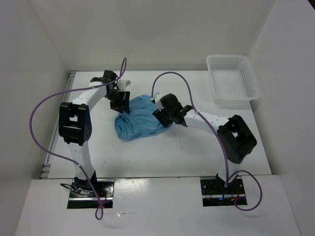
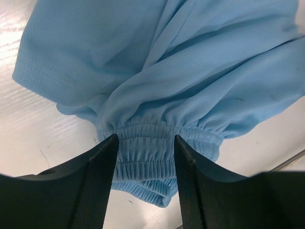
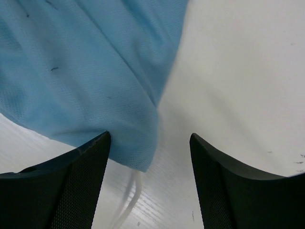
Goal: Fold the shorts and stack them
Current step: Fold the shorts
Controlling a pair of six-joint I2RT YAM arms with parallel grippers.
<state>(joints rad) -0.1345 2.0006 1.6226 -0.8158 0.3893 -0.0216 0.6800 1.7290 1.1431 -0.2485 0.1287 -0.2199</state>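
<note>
Black fingers (image 2: 102, 181) of the left gripper (image 2: 145, 138) fill the bottom of the left wrist view. They stand spread apart, with the gathered elastic waistband (image 2: 145, 164) of the shorts (image 2: 157, 71) lying in the gap between them. The band reaches from one finger to the other but does not look squeezed. Beyond the fingertips the light blue cloth fans out in loose folds over the white table (image 2: 33, 129).

The right gripper (image 3: 150, 136) is spread wide and holds nothing. One corner of the shorts hangs just inside its left finger (image 3: 81, 181), while bare table lies before its right finger. A thin white drawstring (image 3: 129, 202) trails from under that corner, down between the fingers.

From above, the shorts lie bunched in a heap between the two grippers. The left gripper is over the heap's upper left edge and the right gripper is at its right edge. A white mesh basket (image 1: 231, 81) stands well beyond the right gripper, off to its right at the table's far corner.
</note>
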